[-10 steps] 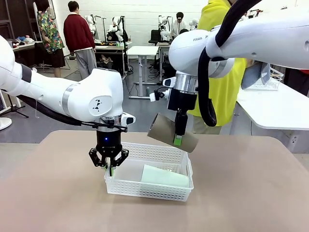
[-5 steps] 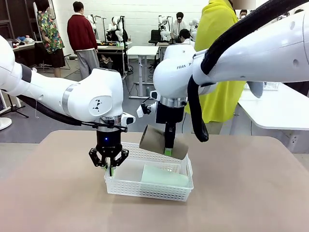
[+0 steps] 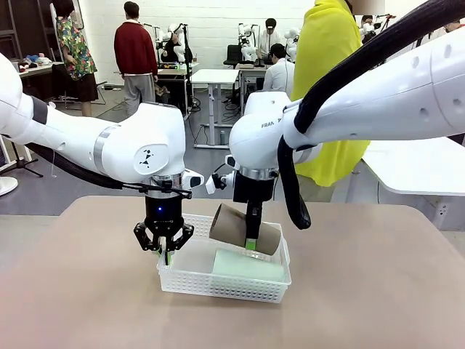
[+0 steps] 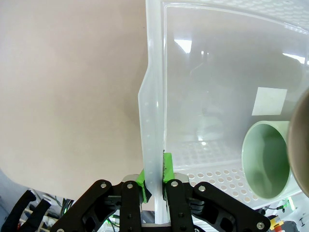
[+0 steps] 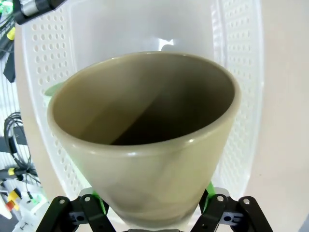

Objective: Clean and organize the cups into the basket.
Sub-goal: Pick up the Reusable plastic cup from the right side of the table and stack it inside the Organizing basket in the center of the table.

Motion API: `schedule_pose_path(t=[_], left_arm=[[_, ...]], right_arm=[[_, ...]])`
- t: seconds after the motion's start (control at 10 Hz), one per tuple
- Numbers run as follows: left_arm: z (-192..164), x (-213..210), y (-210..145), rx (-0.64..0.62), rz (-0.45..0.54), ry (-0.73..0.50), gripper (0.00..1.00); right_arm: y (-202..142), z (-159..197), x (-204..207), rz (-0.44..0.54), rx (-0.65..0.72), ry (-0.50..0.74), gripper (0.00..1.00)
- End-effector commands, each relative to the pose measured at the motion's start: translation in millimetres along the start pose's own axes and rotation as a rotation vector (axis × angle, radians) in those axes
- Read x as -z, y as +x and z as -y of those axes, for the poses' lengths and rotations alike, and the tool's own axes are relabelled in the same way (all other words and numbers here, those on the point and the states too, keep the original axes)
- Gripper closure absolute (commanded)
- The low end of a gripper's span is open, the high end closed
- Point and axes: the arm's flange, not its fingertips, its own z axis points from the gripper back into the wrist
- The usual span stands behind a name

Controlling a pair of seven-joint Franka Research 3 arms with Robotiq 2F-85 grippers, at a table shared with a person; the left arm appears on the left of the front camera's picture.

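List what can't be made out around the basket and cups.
- Front view: mint cup's far edge, behind the brown cup and right gripper.
- Right wrist view: most of the basket floor, behind the brown cup.
- Left wrist view: brown cup, cut by the right edge.

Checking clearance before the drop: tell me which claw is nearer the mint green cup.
Right. The right claw, holding a brown cup, hangs just above the mint green cup; the left claw is clamped on the rim of the basket, farther off.
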Motion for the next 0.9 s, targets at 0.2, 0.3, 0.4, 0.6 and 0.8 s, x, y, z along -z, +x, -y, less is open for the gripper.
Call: schedule_pose_path(t=[0.2, 0.3, 0.4, 0.6, 0.8], left_arm=[[-0.5, -1.8, 0.3, -0.001, 0.008, 0.002, 1.00], [-0.5, -1.8, 0.3, -0.001, 0.008, 0.002, 1.00], [-0.5, -1.8, 0.3, -0.001, 0.008, 0.002, 1.00], [-0.5, -1.8, 0.3, -0.001, 0.008, 0.002, 1.00], [-0.5, -1.8, 0.3, -0.001, 0.008, 0.002, 1.00]], right_arm=[[6.8, 11.3, 24.6, -0.025, -0.023, 0.027, 0.17], [7.0, 10.9, 24.7, -0.020, -0.034, 0.025, 0.09], [7.9, 11.1, 24.2, -0.017, -0.042, 0.025, 0.00], [10.1, 10.8, 22.6, -0.013, -0.045, 0.021, 0.00], [11.1, 10.7, 22.4, -0.009, -0.047, 0.015, 0.00]])
